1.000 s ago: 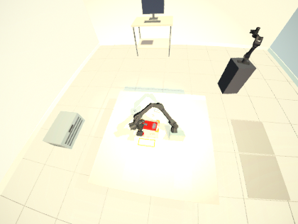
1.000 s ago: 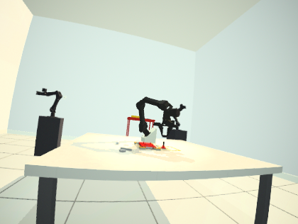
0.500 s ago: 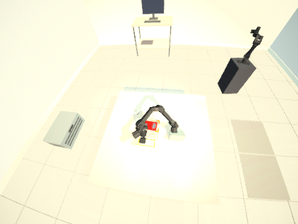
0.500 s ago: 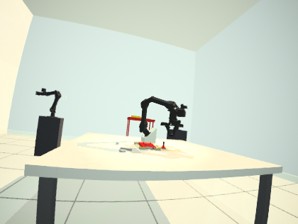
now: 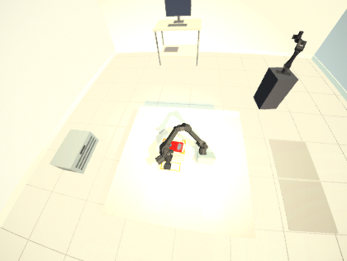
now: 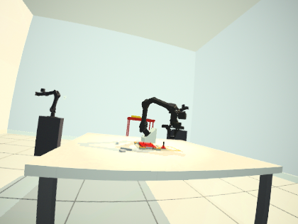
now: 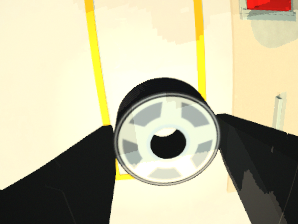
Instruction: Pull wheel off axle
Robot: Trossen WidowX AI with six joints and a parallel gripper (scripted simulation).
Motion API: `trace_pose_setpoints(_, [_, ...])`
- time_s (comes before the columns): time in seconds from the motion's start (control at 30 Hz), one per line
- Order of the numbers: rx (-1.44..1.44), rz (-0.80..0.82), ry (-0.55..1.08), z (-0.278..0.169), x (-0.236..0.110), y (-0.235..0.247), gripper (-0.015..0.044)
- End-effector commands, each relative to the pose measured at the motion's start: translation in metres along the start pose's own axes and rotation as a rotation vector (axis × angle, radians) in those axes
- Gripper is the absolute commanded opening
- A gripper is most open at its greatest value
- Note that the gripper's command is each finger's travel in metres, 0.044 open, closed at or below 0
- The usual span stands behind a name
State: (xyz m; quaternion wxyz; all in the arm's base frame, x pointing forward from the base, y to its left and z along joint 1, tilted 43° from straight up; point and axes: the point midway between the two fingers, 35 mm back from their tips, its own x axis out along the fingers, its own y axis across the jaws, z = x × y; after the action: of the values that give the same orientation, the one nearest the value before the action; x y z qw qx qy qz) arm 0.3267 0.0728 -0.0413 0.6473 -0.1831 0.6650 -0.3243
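Note:
The wheel has a black tyre and a pale spoked face with a dark hub hole. My gripper is shut on it, one finger on each side. In the wrist view the wheel hangs over the lower end of the marked area, a yellow outline, and covers part of its right line. The wheel appears held above the table; its exact height is hard to tell. The upright axle stands dark on a small red base, apart from the wheel.
A red board lies beside the marked area. A red part with a pale rim shows at the wrist view's upper right, with a thin grey piece below it. Small grey pieces lie on the table.

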Motion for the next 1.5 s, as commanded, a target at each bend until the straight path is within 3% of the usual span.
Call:
trace_pose_setpoints(0.0, [-0.008, -0.007, 0.0, -0.001, 0.011, 0.001, 0.0])
trace_pose_setpoints(0.43, [-0.008, -0.01, -0.001, -0.001, 0.087, 0.0, 0.0])
trace_pose_setpoints(0.67, [-0.008, -0.011, -0.001, -0.002, 0.091, -0.001, 0.0])
trace_pose_setpoints(1.03, [0.001, -0.006, 0.003, 0.0, 0.085, -0.001, 0.0289])
trace_pose_setpoints(1.27, [-0.008, -0.008, 0.0, 0.0, 0.029, 0.0, 0.03])
trace_pose_setpoints(1.43, [-0.008, -0.008, 0.0, 0.0, 0.027, 0.0, 0.03])
trace_pose_setpoints(1.47, [-0.018, -0.012, -0.003, -0.003, 0.033, 0.001, 0.0326])
